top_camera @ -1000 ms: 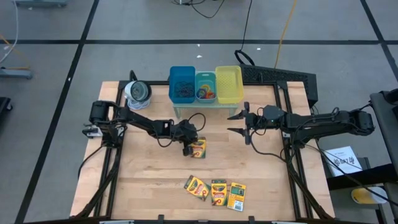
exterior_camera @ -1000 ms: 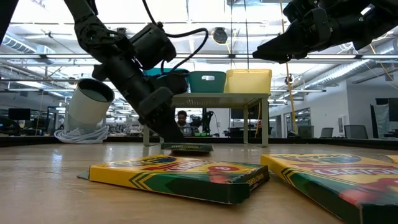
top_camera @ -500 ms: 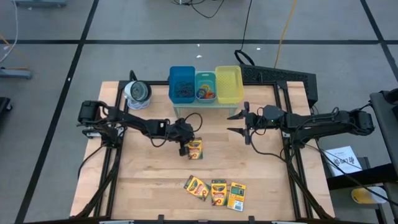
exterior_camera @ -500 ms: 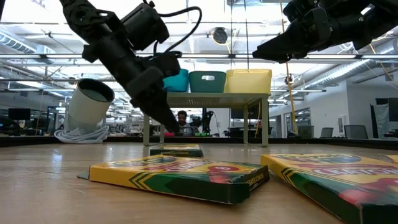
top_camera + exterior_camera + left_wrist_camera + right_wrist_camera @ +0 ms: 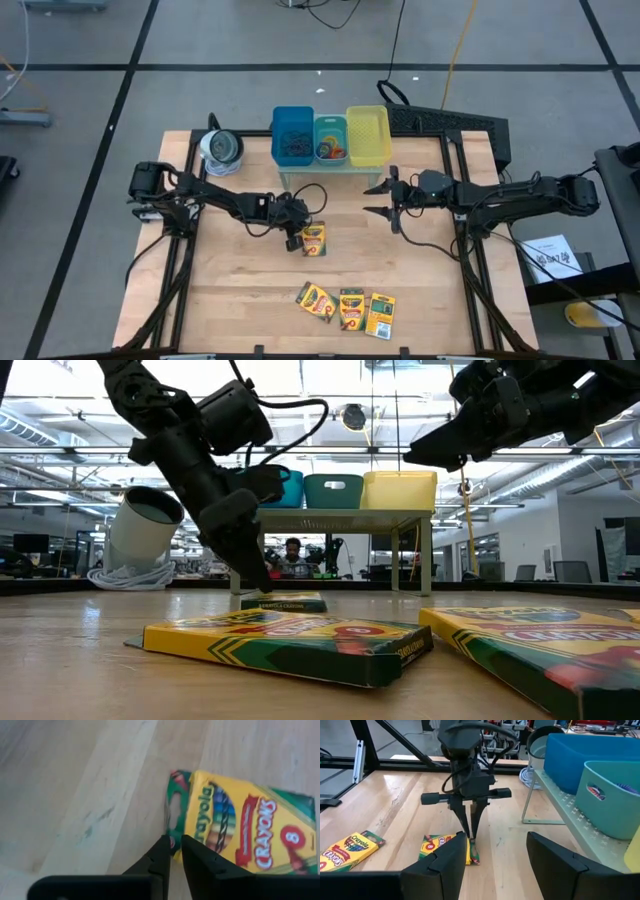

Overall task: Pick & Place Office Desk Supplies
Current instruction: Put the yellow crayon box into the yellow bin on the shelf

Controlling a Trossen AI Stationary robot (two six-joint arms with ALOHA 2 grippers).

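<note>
Step in hand: the left gripper (image 5: 296, 236) was at the far end of a lone crayon box (image 5: 314, 240) lying flat at mid-table. Judged to be an attempt to get hold of that box for placing; nothing was lifted.

Left gripper state: fingers nearly together, only a narrow slit between them in the left wrist view. The tips (image 5: 172, 851) sat at the box's green end flap (image 5: 176, 815). Whether they pinched the flap or merely touched the box edge could not be told.

Left gripper position: in the low view it (image 5: 252, 570) reached down steeply to the table just beside the box (image 5: 284, 602).

Right gripper: the right gripper (image 5: 385, 197) hung above the table, well apart from the box, fingers about half open, holding nothing. It appeared to wait.

Other supplies: three more crayon boxes (image 5: 346, 307) lay side by side near the table's front edge, untouched.

Bins: blue bin (image 5: 292, 135), teal bin (image 5: 331, 139) and yellow bin (image 5: 367, 134) stood on a small rack at the table's back; the first two held small items.

Next move, as judged: a firm grip on the box's thin edge, then a lift and carry toward the bins. A pinch on the flap alone might let the box swing or slip.
</note>
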